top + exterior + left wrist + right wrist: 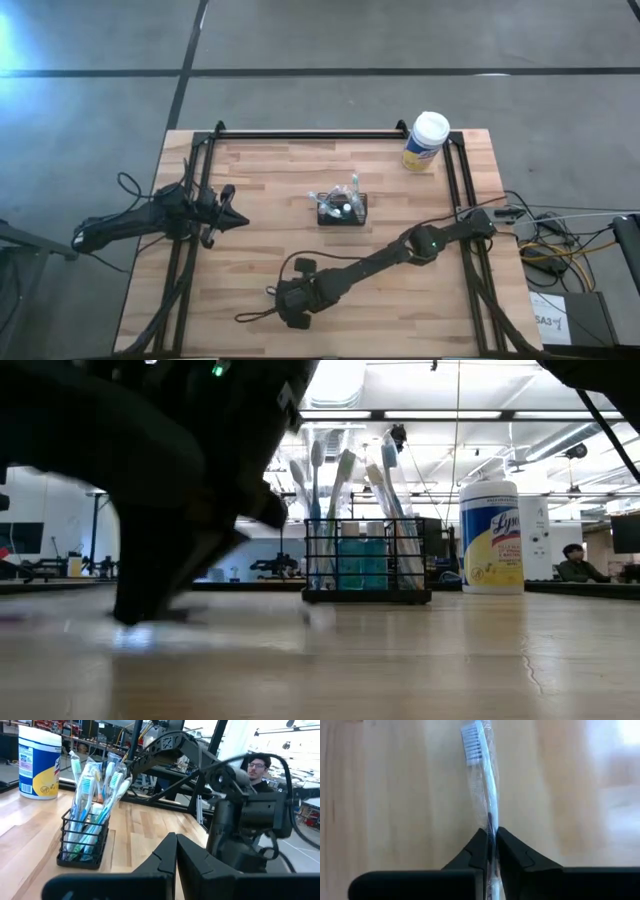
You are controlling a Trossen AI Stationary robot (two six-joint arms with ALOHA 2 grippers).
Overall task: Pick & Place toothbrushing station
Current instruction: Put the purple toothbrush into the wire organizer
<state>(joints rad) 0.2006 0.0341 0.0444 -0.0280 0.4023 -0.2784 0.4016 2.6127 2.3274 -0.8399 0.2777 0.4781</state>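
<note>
The toothbrushing station [342,208] is a small black wire caddy standing on its base at mid-table, with several toothbrushes upright in it [365,565] [82,840]. My right gripper [290,310] [491,842] is near the table's near edge, slanting down, and shut on a white toothbrush in a clear wrapper [481,775]. In the low view it is the dark shape [150,610] at the left. My left gripper [235,218] [176,851] waits shut and level at the table's left side, pointing toward the caddy. My right gripper pinches the wrapped toothbrush's handle [491,822] between its two fingers, which come slanting down from above, one on each side. The brush runs on ahead of the fingers over the wood, its bristle head [471,744] farthest out. I cannot tell whether it is lifted off the table.
A yellow canister with a white lid [427,140] [490,538] stands at the far right corner. Black rails run along the table's far and side edges [310,133]. Bare wood lies between the caddy and my right gripper. A person [257,767] is in the room beyond the table.
</note>
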